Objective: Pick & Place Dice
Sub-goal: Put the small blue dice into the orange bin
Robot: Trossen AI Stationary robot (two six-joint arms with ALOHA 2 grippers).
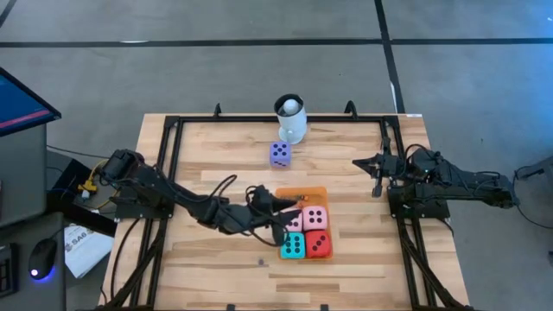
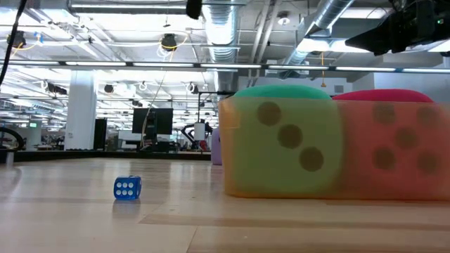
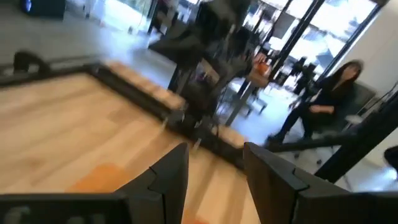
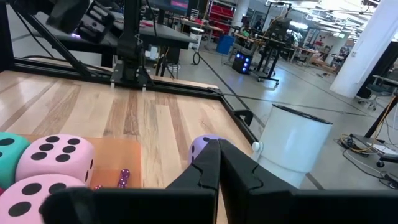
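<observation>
The left gripper (image 1: 278, 207) hung at mid-table w/ its fingers (image 3: 171, 171) parted and nothing seen between them in the left wrist view, just bare wood and a bit of the orange bin (image 1: 304, 193) past the tips; so it was apart, not clamped on anything. Three big dice sat bunched right beside its tips, on the side away from the left arm's base: the pink die (image 1: 314, 218) nearest, the red die (image 1: 318, 244) and the teal die (image 1: 292, 246) a little off to one side of it, all three touching or nearly so (a fourth, paler face may have been tucked under the fingers, couldn't tell). The purple die (image 1: 279, 154) stood alone, well apart from that gripper, off towards the white mug (image 1: 291, 119), roughly between the two arms. The right gripper (image 1: 375, 166) waited near its own table edge w/ fingers together, empty; the purple die lay straight ahead of it in the right wrist view, partly hidden behind its tips. Judgement: purple and the tiny blue die were the pieces left to fetch; neither arm was clearly nearer purple, but the right gripper was pointed at it; cubes have no long axis, so grip angle hardly mattered. A tiny blue die (image 2: 127, 187) lay on the wood in the low view, nearer that camera than the cluster.
</observation>
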